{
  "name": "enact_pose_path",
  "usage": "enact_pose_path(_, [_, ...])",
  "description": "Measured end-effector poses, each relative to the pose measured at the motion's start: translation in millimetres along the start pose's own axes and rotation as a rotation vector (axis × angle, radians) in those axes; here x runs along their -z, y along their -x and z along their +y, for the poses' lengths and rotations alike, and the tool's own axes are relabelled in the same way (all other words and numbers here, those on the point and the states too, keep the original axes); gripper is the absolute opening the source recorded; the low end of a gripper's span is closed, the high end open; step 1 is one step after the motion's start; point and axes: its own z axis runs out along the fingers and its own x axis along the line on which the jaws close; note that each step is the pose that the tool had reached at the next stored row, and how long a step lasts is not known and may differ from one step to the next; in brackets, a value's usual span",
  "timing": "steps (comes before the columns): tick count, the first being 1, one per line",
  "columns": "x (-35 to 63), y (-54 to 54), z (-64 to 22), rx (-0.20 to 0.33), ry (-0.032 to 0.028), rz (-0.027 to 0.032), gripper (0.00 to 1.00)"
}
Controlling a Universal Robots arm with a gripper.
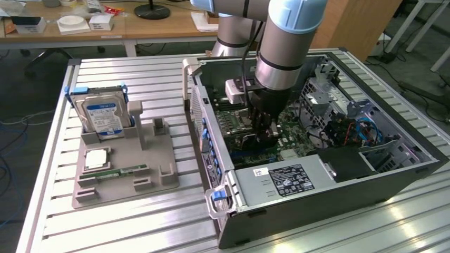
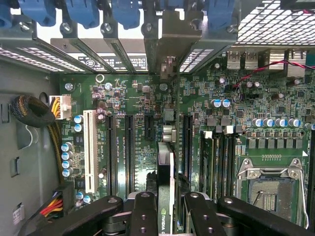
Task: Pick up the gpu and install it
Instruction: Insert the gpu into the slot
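I am gripping the gpu [image 2: 166,177] edge-on, pincer [image 2: 167,211] nearly closed on it | hanging over the motherboard [image 2: 147,105], exterior view's centre | likely light, stiff, fragile: clamping its flat faces.

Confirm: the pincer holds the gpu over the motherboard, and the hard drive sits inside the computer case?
Not quite. The exterior view shows the hard drive standing in the grey holder outside the computer case; the pincer does hold the gpu over the motherboard.

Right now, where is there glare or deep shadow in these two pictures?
Exterior view: glare on the table at the view's lower right, shadow inside the computer case under the arm. Wrist view: bright backlight through the rear slots; the gripper holding the gpu looks dark.
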Motion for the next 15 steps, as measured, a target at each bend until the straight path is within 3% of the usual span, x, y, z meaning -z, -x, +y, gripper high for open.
enact_pose_path(3, [0.0, 0.0, 0.3, 0.000, -0.0020, 0.0000, 0.26])
enact_pose_path(7, [0.1, 0.0, 1.7, 0.000, -0.0181, -0.0003, 0.26])
enact_pose_path(8, [0.0, 0.0, 1.7, 0.000, -0.0196, -0.0004, 0.26])
enact_pose_path(15, [-0.2, 0.0, 2.2, 0.000, -0.0200, -0.0004, 0.26])
